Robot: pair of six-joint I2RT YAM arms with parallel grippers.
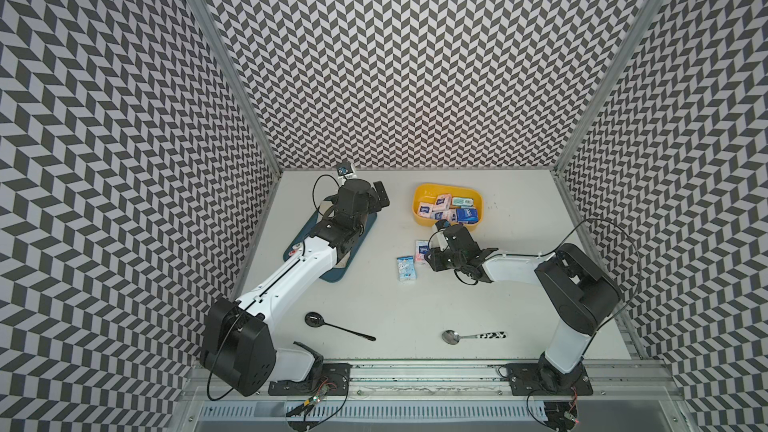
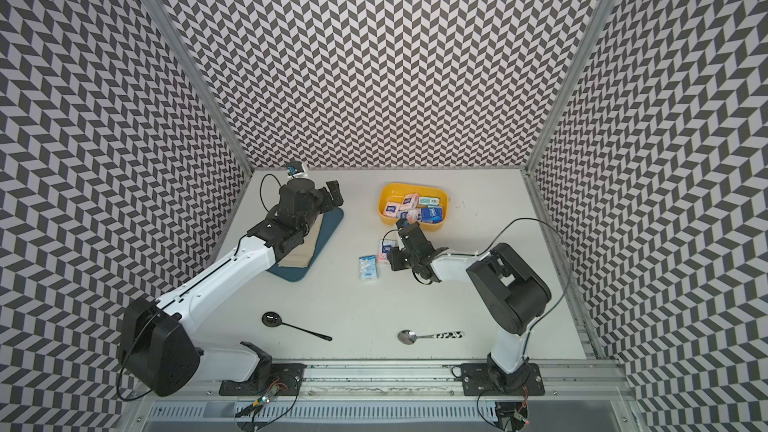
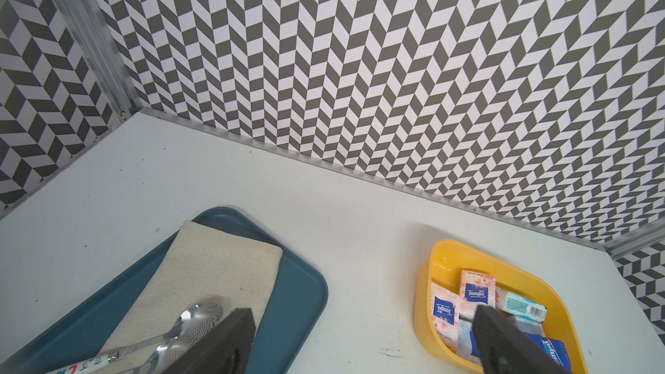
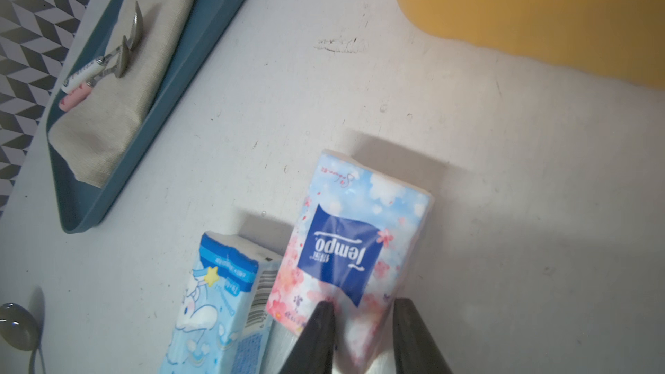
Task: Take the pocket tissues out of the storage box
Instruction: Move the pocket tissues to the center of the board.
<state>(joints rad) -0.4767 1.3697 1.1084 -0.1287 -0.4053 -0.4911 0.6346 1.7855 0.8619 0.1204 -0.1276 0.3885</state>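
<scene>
The yellow storage box (image 1: 419,195) stands at the back of the table, with several pocket tissues (image 1: 451,211) lying in it, mostly white-pink, one teal and one dark blue. Two packs lie on the table in front of the box. One is pale blue (image 4: 216,300). The other is white-pink with a blue logo (image 4: 352,232) and leans on it. My right gripper (image 4: 365,318) is shut on the near end of that white-pink pack, and its wrapper is crinkled between the fingers. My left gripper (image 3: 363,340) hangs open and empty over the far end of the blue tray.
A dark-blue tray (image 1: 334,274) with a beige cloth lies at the left, mostly under the left arm, with two spoons (image 4: 118,52) on the cloth. A black spoon (image 1: 332,326) and a metal spoon (image 1: 469,336) lie near the front edge.
</scene>
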